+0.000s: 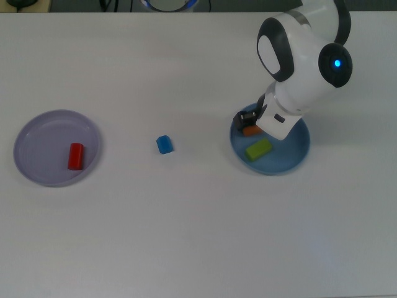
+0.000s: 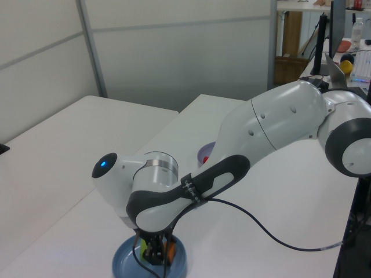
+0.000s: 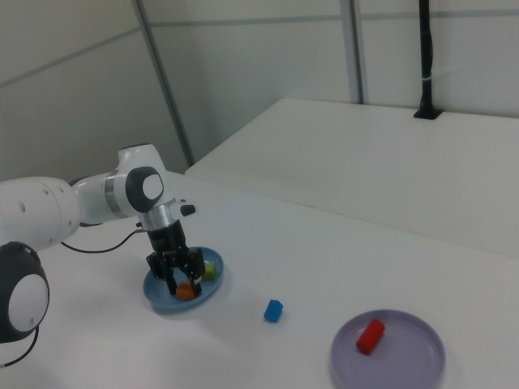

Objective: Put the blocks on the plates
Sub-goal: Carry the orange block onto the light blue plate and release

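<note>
Top view, hand: the hand (image 1: 248, 122) is low over the blue plate (image 1: 296, 155), at the rim toward the top view's left; the arm hides most of it, so the finger state cannot be told here.
Top view, orange block (image 1: 250, 130): directly under the hand, inside the plate, so this reads as the set-down step.
Top view, green block (image 1: 258, 149): on the same plate, just beside the hand, toward the top view's bottom.
Top view, blue cube (image 1: 164, 144): alone on the worktop (image 1: 198, 236), well apart from the hand toward the top view's left; likely next.
Top view, red cylinder (image 1: 75, 156): far from the hand, lying in the lavender plate (image 1: 34, 133).
Left view: the arm's bulk covers part of the blue plate; orange shows at the fingers, grip unclear.
Right view, hand: the fingers (image 3: 195, 277) stand spread either side of the orange block, which sits on the plate floor; I judge the hand open, block released or about to be.
</note>
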